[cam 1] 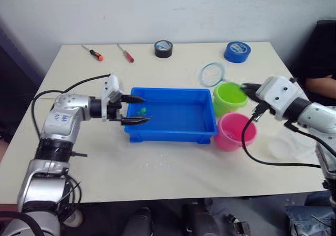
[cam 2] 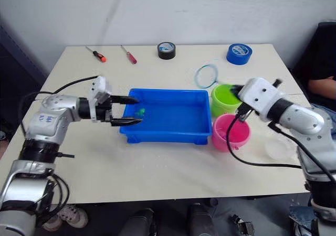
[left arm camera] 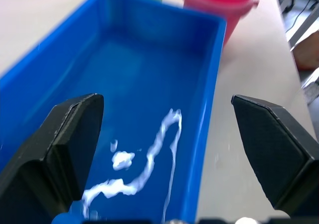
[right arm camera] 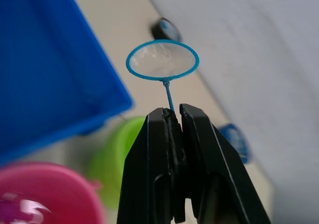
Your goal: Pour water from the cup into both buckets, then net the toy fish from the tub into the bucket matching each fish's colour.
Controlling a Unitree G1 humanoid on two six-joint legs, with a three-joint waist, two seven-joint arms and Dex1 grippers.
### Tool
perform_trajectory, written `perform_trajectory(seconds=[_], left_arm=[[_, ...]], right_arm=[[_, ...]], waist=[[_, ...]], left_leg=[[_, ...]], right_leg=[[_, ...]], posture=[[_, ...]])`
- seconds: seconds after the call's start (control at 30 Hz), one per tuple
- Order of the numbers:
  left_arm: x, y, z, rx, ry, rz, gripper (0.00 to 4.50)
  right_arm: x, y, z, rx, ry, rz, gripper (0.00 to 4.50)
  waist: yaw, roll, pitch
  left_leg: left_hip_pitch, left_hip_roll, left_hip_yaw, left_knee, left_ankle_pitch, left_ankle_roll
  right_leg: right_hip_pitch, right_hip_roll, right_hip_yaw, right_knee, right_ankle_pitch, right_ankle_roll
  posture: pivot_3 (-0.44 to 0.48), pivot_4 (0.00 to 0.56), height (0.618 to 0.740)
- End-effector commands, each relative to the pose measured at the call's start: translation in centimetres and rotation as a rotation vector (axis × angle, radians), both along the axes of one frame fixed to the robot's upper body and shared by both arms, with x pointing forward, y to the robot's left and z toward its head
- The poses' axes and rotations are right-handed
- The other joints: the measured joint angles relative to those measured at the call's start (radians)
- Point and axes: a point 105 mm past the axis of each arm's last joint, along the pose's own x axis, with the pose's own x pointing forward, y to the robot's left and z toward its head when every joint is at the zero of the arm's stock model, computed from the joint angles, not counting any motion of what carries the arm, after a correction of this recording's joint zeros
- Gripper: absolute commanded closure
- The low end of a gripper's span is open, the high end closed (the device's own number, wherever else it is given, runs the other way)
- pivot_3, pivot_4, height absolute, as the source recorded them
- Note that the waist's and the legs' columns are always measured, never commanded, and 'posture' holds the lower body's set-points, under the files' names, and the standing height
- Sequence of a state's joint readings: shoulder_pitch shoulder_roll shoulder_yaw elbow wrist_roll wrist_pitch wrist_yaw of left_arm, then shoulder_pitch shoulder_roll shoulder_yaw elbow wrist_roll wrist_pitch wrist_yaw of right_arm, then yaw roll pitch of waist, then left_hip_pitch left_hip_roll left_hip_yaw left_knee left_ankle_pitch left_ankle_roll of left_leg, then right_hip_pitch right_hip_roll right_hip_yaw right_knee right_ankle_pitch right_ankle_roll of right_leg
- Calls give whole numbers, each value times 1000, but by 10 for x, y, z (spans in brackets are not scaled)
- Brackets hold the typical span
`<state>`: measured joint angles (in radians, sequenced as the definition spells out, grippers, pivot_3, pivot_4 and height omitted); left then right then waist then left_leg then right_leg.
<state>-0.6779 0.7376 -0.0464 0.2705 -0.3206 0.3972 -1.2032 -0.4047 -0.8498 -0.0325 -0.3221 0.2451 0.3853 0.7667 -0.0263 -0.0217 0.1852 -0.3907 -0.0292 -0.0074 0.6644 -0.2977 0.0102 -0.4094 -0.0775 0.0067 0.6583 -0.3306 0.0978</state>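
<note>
The blue tub (cam 1: 178,125) sits mid-table holding water. One small green toy fish (cam 1: 140,110) lies near its left end. My left gripper (cam 1: 145,108) hangs open over that end, the fish showing between its fingers (left arm camera: 65,134). Right of the tub stand the two buckets, the lime green bucket (cam 1: 229,97) behind and the pink bucket (cam 1: 235,131) in front. My right gripper (right arm camera: 172,112) is shut on the thin handle of a small blue-rimmed net (cam 1: 212,74), which is held in the air over the green bucket's far side. The clear cup (cam 1: 281,148) stands right of the pink bucket.
A black tape roll (cam 1: 163,49), a blue tape roll (cam 1: 237,51) and two screwdrivers (cam 1: 92,52) (cam 1: 125,53) lie along the table's far edge. A person (cam 1: 323,63) sits beyond the right edge. A black cable (cam 1: 252,147) loops from my right wrist past the pink bucket.
</note>
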Motion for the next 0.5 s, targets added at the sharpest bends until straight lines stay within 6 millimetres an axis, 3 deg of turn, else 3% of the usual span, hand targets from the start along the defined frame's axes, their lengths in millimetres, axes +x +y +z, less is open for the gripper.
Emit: perform_trajectory(seconds=[0.03, 0.27, 0.5], left_arm=[[-11, 18, 11, 59, -57, 41, 57], [-25, 51, 13, 88, -60, 199, 57], [-24, 50, 23, 48, -83, 243, 57]], right_arm=[[-8, 31, -17, 37, 169, 112, 4500], [9, 71, -50, 92, 391, 160, 4500], [43, 95, -65, 56, 421, 108, 4500]], waist=[[1, 0, 0], [6, 0, 0], [0, 0, 0]], left_leg=[[0, 0, 0, 1, 0, 1], [0, -1, -1, 0, -1, 2], [-1, -2, -1, 0, -1, 1]], right_leg=[[0, -1, 0, -1, 0, 0], [0, -2, 0, -2, 0, 0], [-2, -2, -1, -2, 0, -1]], posture=[[0, 150, 736], [0, 150, 736], [0, 150, 736]])
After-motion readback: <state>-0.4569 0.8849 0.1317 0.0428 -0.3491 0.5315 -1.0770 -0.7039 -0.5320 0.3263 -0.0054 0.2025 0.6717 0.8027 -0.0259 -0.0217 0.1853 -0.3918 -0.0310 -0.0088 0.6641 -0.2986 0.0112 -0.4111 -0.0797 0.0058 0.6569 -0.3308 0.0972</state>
